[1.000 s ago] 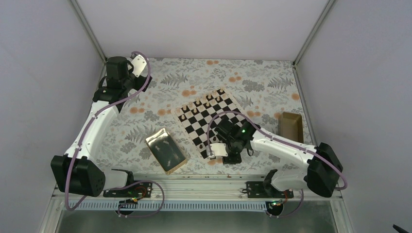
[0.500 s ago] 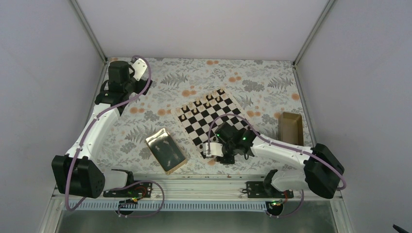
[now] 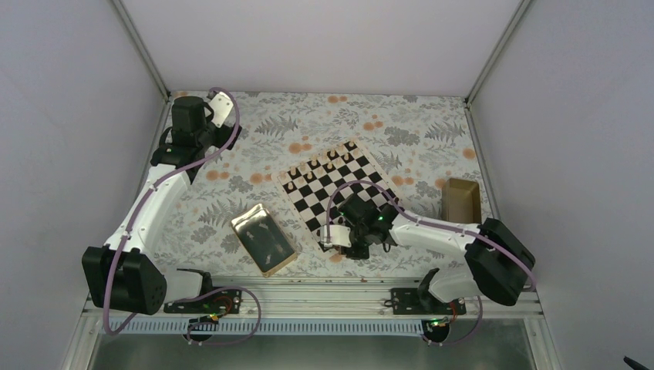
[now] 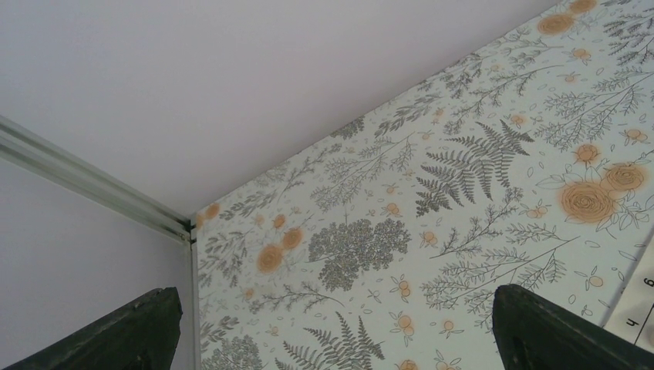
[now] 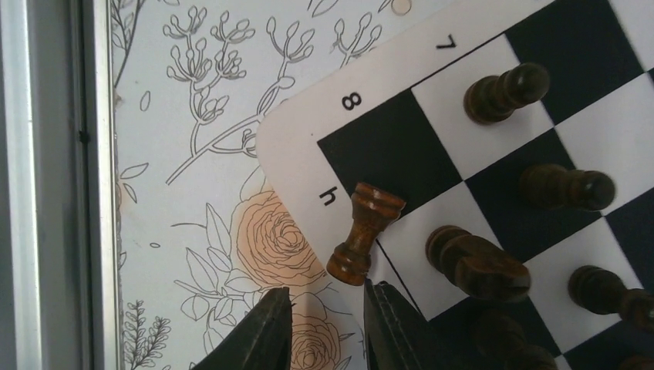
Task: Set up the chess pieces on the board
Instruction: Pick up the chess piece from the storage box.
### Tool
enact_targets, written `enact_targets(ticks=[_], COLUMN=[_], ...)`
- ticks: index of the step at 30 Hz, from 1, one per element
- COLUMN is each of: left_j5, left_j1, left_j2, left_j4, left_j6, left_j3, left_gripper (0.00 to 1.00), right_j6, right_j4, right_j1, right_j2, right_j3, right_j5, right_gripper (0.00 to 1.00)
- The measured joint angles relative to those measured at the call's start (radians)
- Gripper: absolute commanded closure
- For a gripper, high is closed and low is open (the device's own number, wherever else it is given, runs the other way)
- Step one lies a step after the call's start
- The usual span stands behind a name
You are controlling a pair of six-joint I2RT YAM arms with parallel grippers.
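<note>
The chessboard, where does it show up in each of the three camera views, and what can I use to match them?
Top external: the board lies mid-table, turned diagonally.
Left wrist: only a sliver of its pale rim, at the lower right edge.
Right wrist: its h8 corner fills the right side.
Shared landmark: the floral tablecloth under it, seen in all three.
</note>
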Motion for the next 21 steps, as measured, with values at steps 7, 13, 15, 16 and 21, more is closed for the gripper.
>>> enact_targets(ticks=[7, 13, 15, 16, 21], left_j5=[0.002, 0.002, 0.003, 0.003, 0.003], left_j1=[0.000, 0.000, 0.000, 0.000, 0.000], left_j2=[0.000, 0.000, 0.000, 0.000, 0.000], left_j4=[0.000, 0.000, 0.000, 0.000, 0.000], left_j6=[-0.003, -0.005, -0.006, -0.006, -0.006], left_j3=[0.000, 0.000, 0.000, 0.000, 0.000], left_gripper=[0.00, 0.00, 0.00, 0.00, 0.00], right_j6=[-0.001, -0.003, -0.004, -0.004, -0.004], right_j4=[0.005, 0.010, 0.012, 0.013, 0.020], right_j1=[-0.004, -0.006, -0.007, -0.007, -0.012], right_j2=[0.028, 0.053, 0.069, 0.074, 0.084], right_j3=[0.000, 0.003, 0.004, 0.005, 0.011], right_j5=[-0.001, 0.000, 0.000, 0.000, 0.000], right_gripper=[0.73, 0.72, 0.72, 0.72, 0.72])
